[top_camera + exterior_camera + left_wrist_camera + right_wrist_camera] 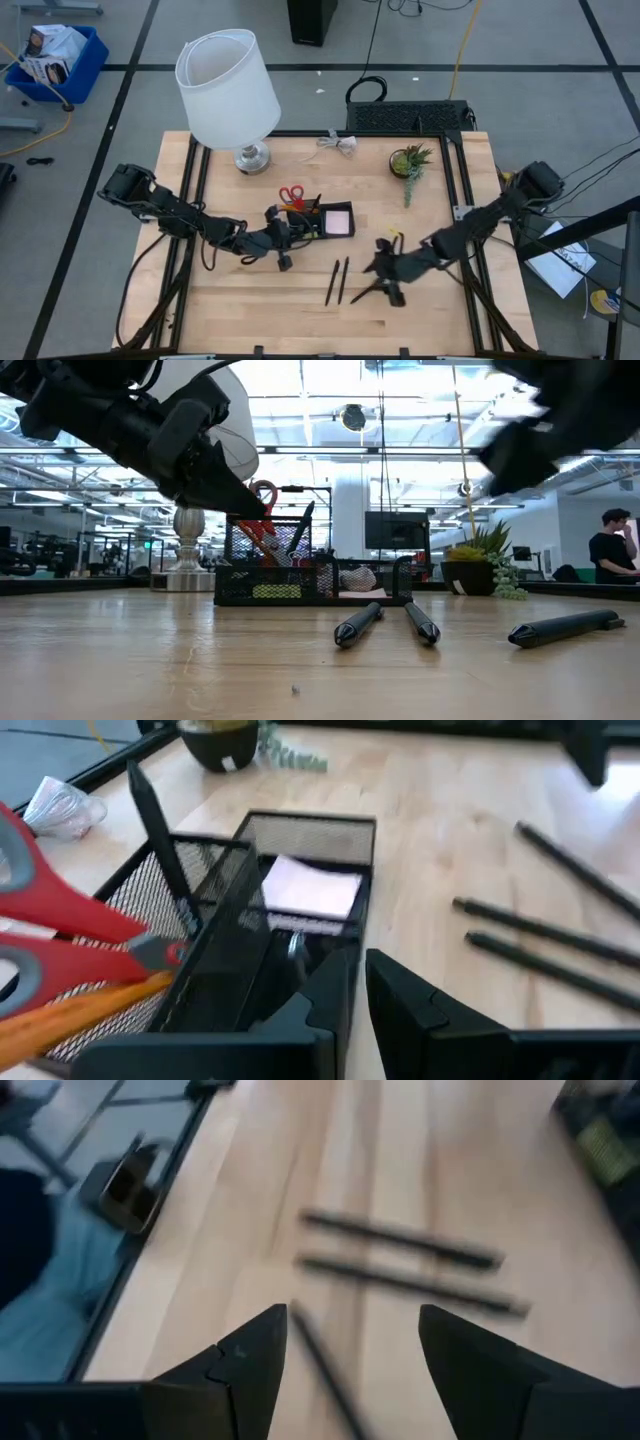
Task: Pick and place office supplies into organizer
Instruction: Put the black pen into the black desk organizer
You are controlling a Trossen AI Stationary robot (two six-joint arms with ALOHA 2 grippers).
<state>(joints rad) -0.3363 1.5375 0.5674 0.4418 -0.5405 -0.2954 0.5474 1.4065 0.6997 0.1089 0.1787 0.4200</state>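
Note:
The black mesh organizer (318,228) (310,820) stands mid-table. In it are red-handled scissors (70,920), an orange pencil (80,1015), an upright black pen (160,840) and the pink sticky-note pad (340,221). My left gripper (285,238) (358,965) is shut with nothing in it, close to the organizer's near left corner. Two black pens (335,282) (400,1255) lie side by side on the wood. A third pen (368,293) (320,1370) lies below my right gripper (385,272) (350,1320), which hangs open above it.
A white-shaded lamp (228,90) stands at the far left and a small potted plant (410,162) at the far right, with a white crumpled bit (340,143) between them. A black mesh box (410,115) sits beyond the far edge. A person (610,550) stands in the room behind.

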